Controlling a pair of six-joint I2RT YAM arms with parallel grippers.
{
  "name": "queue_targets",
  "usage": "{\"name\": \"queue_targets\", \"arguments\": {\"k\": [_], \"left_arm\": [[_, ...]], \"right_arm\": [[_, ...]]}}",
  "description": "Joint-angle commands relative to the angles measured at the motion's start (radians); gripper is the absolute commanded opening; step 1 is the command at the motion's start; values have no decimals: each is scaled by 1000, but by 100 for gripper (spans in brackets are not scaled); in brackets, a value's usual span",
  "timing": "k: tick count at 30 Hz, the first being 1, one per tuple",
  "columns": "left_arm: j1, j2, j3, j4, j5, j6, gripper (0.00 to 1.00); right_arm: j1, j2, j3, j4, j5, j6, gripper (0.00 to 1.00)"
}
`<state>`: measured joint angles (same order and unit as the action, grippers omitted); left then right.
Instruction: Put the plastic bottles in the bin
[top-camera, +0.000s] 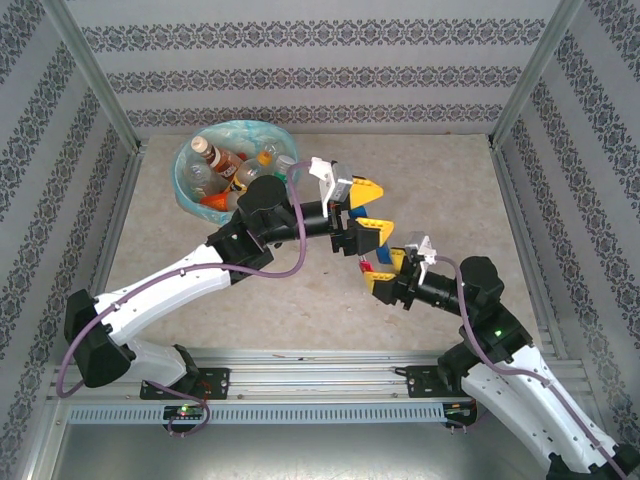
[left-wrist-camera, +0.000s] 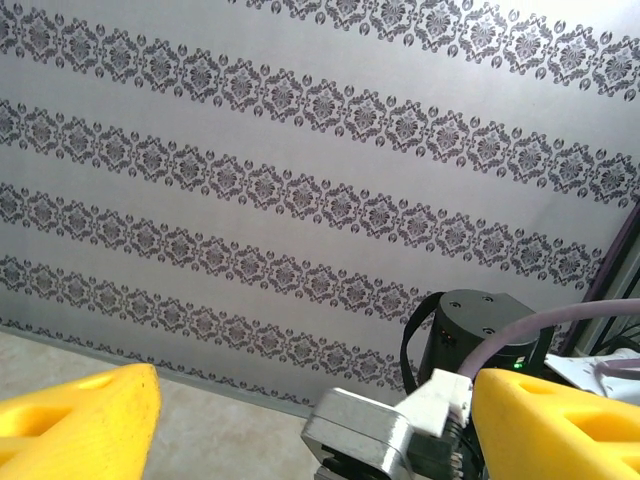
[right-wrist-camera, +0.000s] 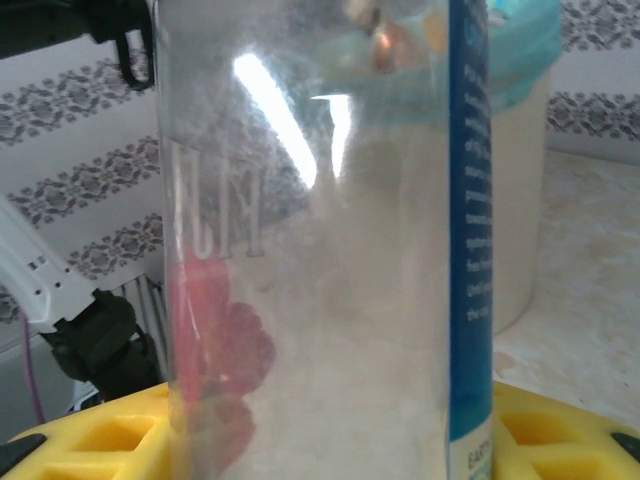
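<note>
The bin (top-camera: 190, 185), a cream bucket with a turquoise liner, stands at the back left with several plastic bottles (top-camera: 232, 165) in it. My right gripper (top-camera: 380, 268) is shut on a clear plastic bottle (right-wrist-camera: 320, 260) with a blue label and pink print. The bottle stands upright between the yellow fingers (right-wrist-camera: 560, 430), and in the top view just a blue and a pink bit of that bottle (top-camera: 365, 265) show. The bin (right-wrist-camera: 515, 180) rises close behind it. My left gripper (top-camera: 368, 210) hangs open just above and behind the right one, its yellow fingers (left-wrist-camera: 80, 420) wide apart with nothing held.
Patterned walls close in the beige table (top-camera: 440, 190) on three sides, with metal posts at the corners. The right arm's wrist housing (left-wrist-camera: 385, 435) and black joint (left-wrist-camera: 480, 330) sit close before the left gripper. The two arms nearly touch mid-table.
</note>
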<state>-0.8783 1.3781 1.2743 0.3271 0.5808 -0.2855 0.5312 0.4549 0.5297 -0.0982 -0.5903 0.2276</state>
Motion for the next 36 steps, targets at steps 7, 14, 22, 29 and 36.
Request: {"name": "queue_targets", "arguments": {"k": [7,14,22,29,36], "left_arm": [[-24,-45,-66,61,53,-25,62],[-23,-112,-147,122,-30,-37,74],[-24,-160,-172,124,-11,-72,68],[-23,-143,-166,184,50,-144,43],[-24,-150,-178,232,30,-168,8]], "right_arm": [[69,-15,23,98,8,-48,42],[91,-45,28,99,32,-54,41],[108,-59,14,137,37,-45,40],[126,-59,9,135,13,-61,40],[131,-68,1,123,24,-65,42]]}}
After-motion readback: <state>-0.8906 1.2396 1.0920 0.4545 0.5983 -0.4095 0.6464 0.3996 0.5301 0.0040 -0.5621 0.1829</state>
